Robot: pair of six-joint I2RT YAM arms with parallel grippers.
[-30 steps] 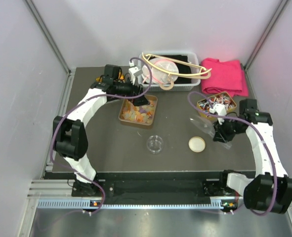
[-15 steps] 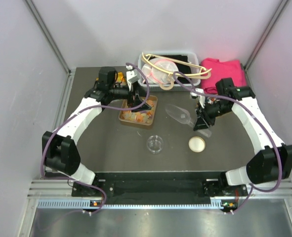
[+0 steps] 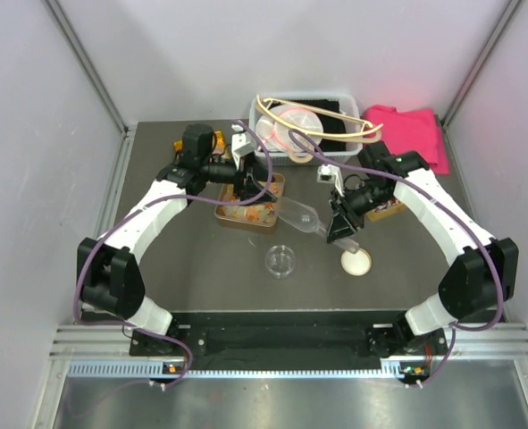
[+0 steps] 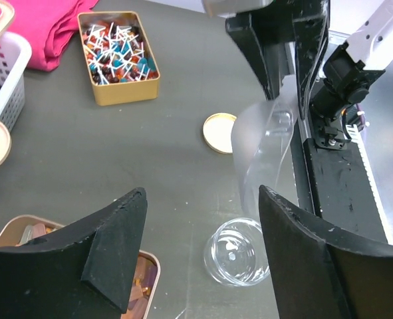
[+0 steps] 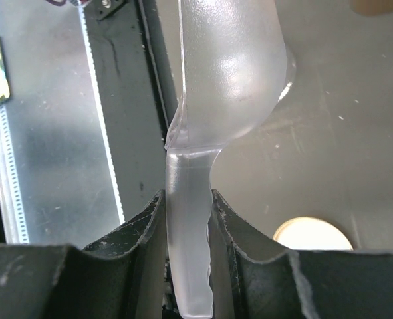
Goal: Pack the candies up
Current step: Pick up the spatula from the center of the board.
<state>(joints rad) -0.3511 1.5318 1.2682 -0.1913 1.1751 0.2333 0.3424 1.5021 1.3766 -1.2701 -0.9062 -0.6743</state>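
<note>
Scooping seems in hand: the right gripper (image 5: 188, 219) pinches the clear plastic scoop (image 5: 229, 73) just right of the gold rectangular tin (image 3: 244, 227) of translucent gummy candies (image 3: 250, 212), the left gripper (image 4: 203, 239) is spread, so handing the scoop over to it comes next.

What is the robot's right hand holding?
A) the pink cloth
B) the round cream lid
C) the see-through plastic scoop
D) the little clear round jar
C: in the right wrist view the right gripper is closed on the handle of the clear plastic scoop, while the round cream lid lies loose on the dark table.
</note>
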